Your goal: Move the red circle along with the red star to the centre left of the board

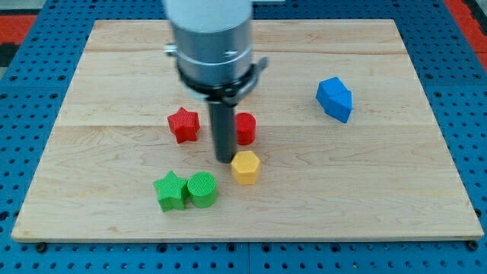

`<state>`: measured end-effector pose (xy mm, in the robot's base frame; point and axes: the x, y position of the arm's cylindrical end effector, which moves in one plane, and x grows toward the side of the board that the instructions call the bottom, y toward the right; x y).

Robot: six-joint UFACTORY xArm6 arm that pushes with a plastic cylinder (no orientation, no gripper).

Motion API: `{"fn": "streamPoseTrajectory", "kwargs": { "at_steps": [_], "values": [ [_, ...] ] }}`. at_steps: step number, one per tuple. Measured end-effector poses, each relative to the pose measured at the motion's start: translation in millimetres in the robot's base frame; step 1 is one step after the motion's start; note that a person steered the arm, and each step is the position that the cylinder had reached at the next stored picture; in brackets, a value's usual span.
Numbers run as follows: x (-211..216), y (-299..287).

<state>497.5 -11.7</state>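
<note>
The red star [183,125] lies left of the board's middle. The red circle [245,128] lies just right of my rod and is partly hidden by it. My tip [223,159] rests on the board between the two red blocks, a little below them, close to the circle's lower left and just left of the yellow hexagon [246,167].
A green star [170,191] and a green circle [202,189] sit side by side near the view's bottom. A blue block [335,99] lies at the right. The wooden board [91,84] sits on a blue pegboard surface.
</note>
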Motion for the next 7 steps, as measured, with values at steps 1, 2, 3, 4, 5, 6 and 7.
{"fn": "streamPoseTrajectory", "kwargs": {
  "at_steps": [1,2,3,4,5,6,7],
  "values": [
    [-10,47],
    [-23,65],
    [-30,47],
    [-30,-12],
    [-30,-63],
    [-31,-105],
    [-50,-119]
  ]
}}
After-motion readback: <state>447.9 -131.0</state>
